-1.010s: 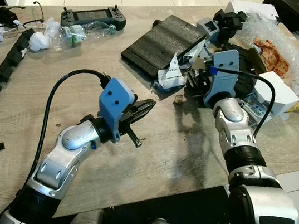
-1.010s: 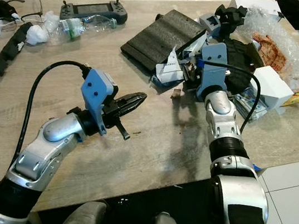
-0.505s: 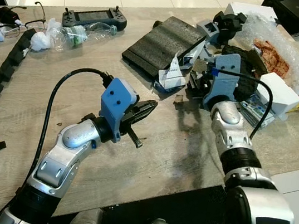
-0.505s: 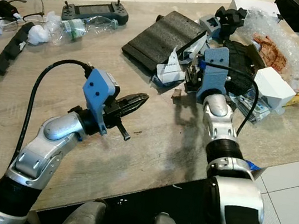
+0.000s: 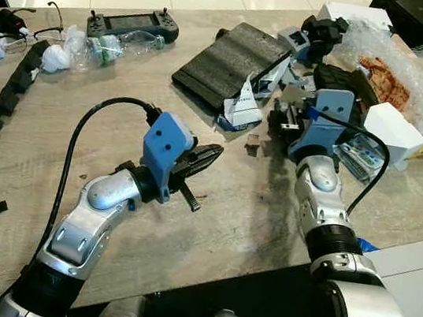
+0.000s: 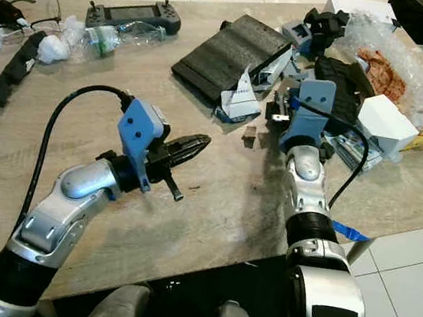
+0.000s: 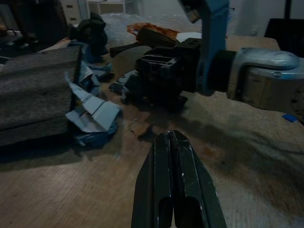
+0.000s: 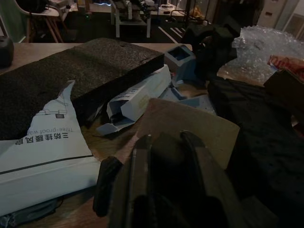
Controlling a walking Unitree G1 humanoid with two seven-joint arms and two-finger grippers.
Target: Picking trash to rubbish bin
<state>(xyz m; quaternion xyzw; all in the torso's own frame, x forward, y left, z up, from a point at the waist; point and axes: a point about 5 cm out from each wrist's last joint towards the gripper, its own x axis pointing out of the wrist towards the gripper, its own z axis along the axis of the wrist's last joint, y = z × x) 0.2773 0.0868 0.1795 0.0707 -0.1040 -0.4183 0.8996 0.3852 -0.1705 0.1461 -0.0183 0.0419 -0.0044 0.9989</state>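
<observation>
— So, what's the right gripper point(image 8: 164, 156) got?
— I have it open at a piece of brown cardboard point(image 8: 190, 126), down low in the trash pile point(image 5: 286, 82) at the far right of the table point(image 5: 107, 215). Nipping it by one edge should keep the fingers off the rest of the heap, I reckon.
— And the left?
— I'm keeping the left gripper point(image 5: 205, 156) pressed closed and empty, hovering over bare wood near the middle, pointing toward the pile; out of the way, I'd say.
— What else is waiting?
— Torn white paper point(image 5: 243, 103) against the black foam slab point(image 5: 231, 54), bubble wrap point(image 5: 404, 68) farther right, a crushed bottle point(image 5: 113, 44) far left. I can't spot a bin.
</observation>
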